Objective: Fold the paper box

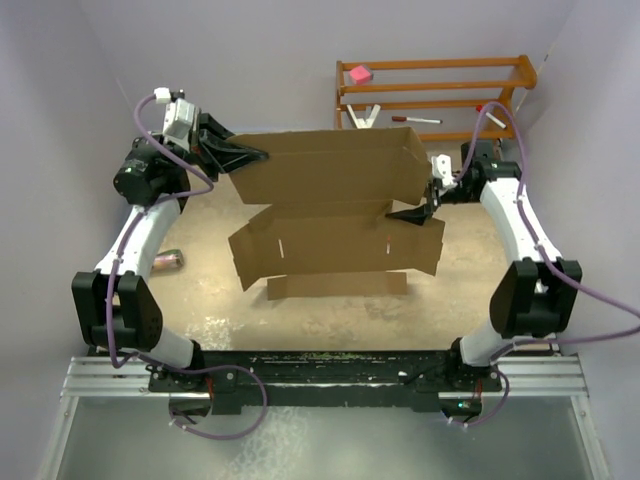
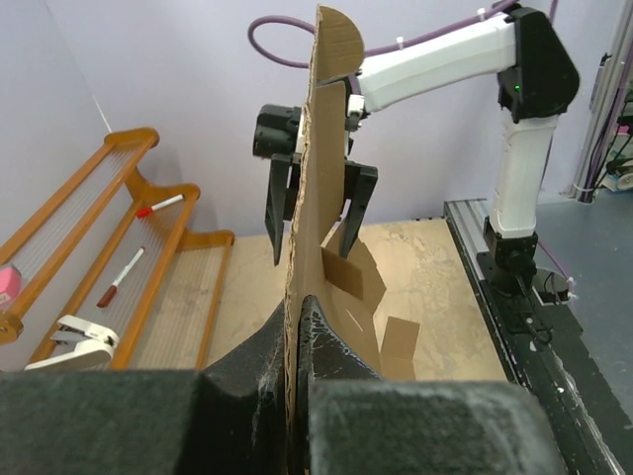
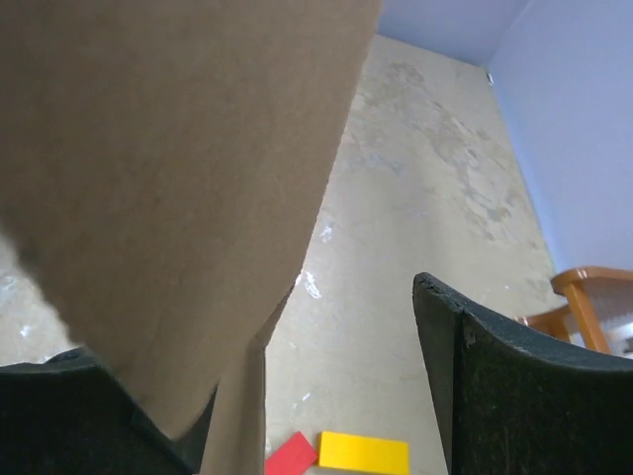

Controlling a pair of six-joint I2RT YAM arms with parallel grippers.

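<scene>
**Left gripper** (image 2: 297,319): shut hard on the paper box (image 1: 325,190). Both fingers pinch the near edge of its raised panel, which runs straight out from the jaws, edge-on to the wrist camera. The arm is lifted off the table (image 1: 200,305), and the gripper points across toward the other arm.

**Right gripper** (image 1: 418,208): jaws apart, straddling the far edge of the same panel. The sheet lies against one finger (image 3: 59,416); the other finger (image 3: 504,396) stands clear of it. No grip shows. The forearm reaches in from the side, with the fingers nearly level.

**Paper box**: brown corrugated sheet, partly folded. Its top panel spans between the two grippers, and the lower panels and flaps hang down toward the table beneath them.

**Below the right gripper**: red block (image 3: 292,457) and yellow block (image 3: 363,453), just beside each other on the table.

**Beyond both grippers**: wooden rack (image 1: 440,90) against the wall, holding a pink block (image 1: 360,73) and a marker (image 1: 415,120).
</scene>
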